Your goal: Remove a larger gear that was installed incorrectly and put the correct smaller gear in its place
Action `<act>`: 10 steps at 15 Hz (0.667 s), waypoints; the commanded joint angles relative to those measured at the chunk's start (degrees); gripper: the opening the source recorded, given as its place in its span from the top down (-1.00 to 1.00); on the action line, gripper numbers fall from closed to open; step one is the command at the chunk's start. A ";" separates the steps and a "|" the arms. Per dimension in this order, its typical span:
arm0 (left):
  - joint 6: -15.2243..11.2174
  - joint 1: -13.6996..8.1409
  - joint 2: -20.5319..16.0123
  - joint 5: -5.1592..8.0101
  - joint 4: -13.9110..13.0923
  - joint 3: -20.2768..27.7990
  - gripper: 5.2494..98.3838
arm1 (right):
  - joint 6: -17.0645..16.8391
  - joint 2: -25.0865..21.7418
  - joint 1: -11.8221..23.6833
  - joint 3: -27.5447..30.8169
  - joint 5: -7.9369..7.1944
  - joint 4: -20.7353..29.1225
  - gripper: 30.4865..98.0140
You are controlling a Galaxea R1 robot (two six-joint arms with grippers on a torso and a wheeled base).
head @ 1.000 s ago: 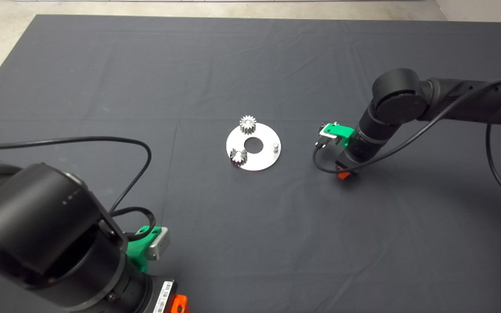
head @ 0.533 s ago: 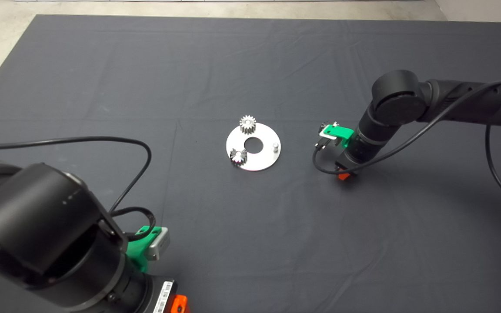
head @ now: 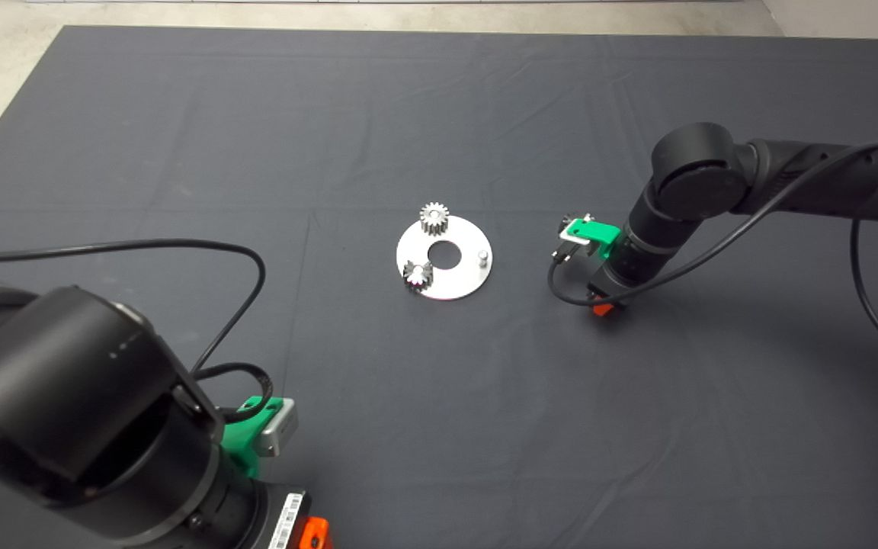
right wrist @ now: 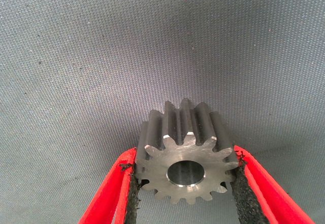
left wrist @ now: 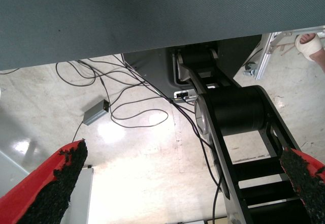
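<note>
My right gripper (head: 601, 307) stands low on the mat, to the right of the round steel plate (head: 460, 284). In the right wrist view it (right wrist: 186, 155) is shut on the smaller gear (right wrist: 184, 155), a straight-toothed steel gear with a pad against each side. On the plate, a matching straight-toothed gear (head: 434, 219) sits at the far edge. The larger gear (head: 416, 274), dark with flared star-like teeth, sits at the near left. A bare peg (head: 482, 258) stands at the plate's right. My left gripper (head: 315, 531) is parked at the lower left, open (left wrist: 184, 155).
The dark mat (head: 439, 427) covers the table, and pale floor shows along its far and left edges. The left arm's bulk and its cable (head: 180, 248) fill the lower left. Past the mat's edge, the left wrist view shows the floor, cables and a person's foot (left wrist: 310, 46).
The right arm's elbow has settled a touch lower. The gripper, the plate and the gears stay where they were.
</note>
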 commanded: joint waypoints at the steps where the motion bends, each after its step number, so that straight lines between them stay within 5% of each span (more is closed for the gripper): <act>1: -0.10 -0.55 -0.19 -0.14 -1.15 0.77 -1.00 | 0.34 0.24 0.70 0.73 -6.08 1.39 0.69; 6: -0.10 -0.55 -0.19 -0.14 -1.15 0.77 -1.00 | 0.37 0.24 1.05 0.93 -6.08 4.25 0.71; 10: -0.14 -0.55 -0.19 -0.14 -1.15 0.77 -1.00 | 0.43 0.97 4.80 0.93 -6.08 8.29 0.72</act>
